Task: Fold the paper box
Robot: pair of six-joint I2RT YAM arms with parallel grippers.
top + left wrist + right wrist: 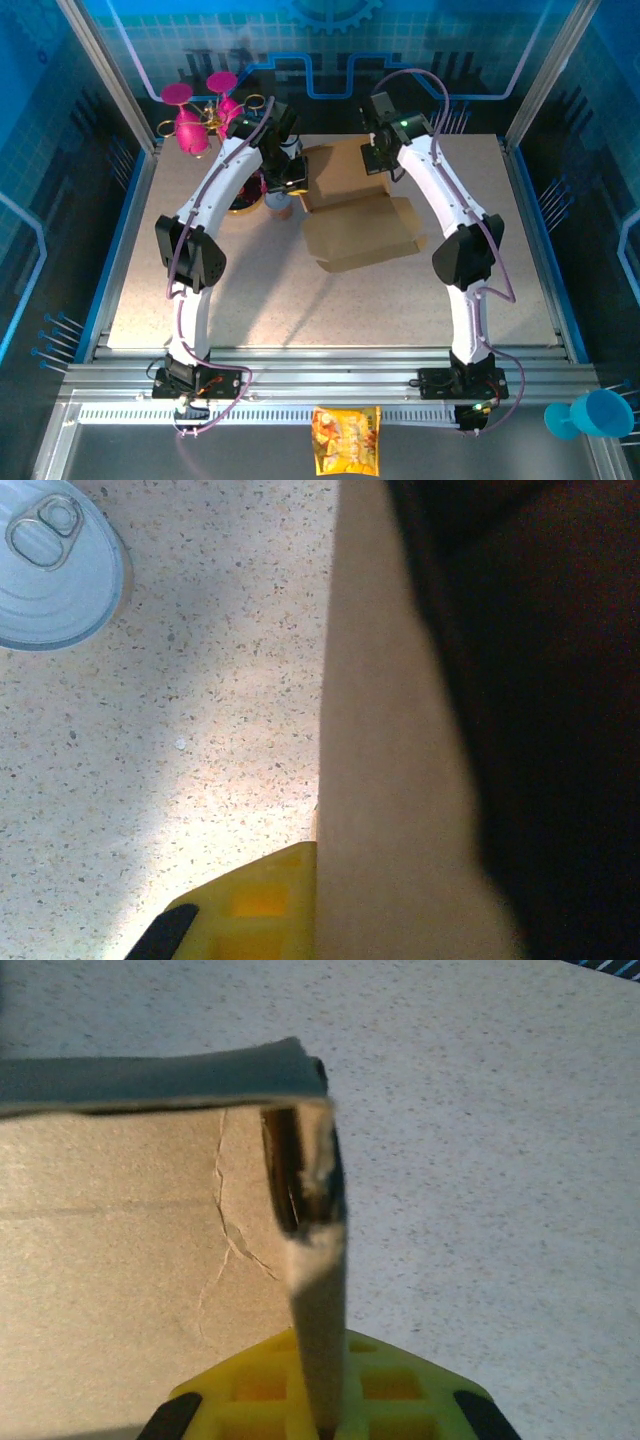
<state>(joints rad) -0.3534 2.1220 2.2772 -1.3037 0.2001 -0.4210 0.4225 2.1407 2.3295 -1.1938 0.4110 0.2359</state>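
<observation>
The paper box (360,228), plain brown cardboard, lies partly folded in the middle of the table, its open tray part toward the back. My left gripper (290,182) is at its left edge. In the left wrist view a cardboard wall (390,780) stands upright against one yellow finger (250,905); the other finger is hidden behind the wall. My right gripper (376,160) is at the back right edge. In the right wrist view a thin cardboard flap (318,1290) runs straight down between the yellow fingers (250,1390), and the gripper (325,1405) is shut on it.
A silver can top (55,565) sits on the speckled table just left of the box. Pink goblets (195,120) stand at the back left corner. A snack bag (346,440) lies on the near rail and a blue cup (600,415) at the near right.
</observation>
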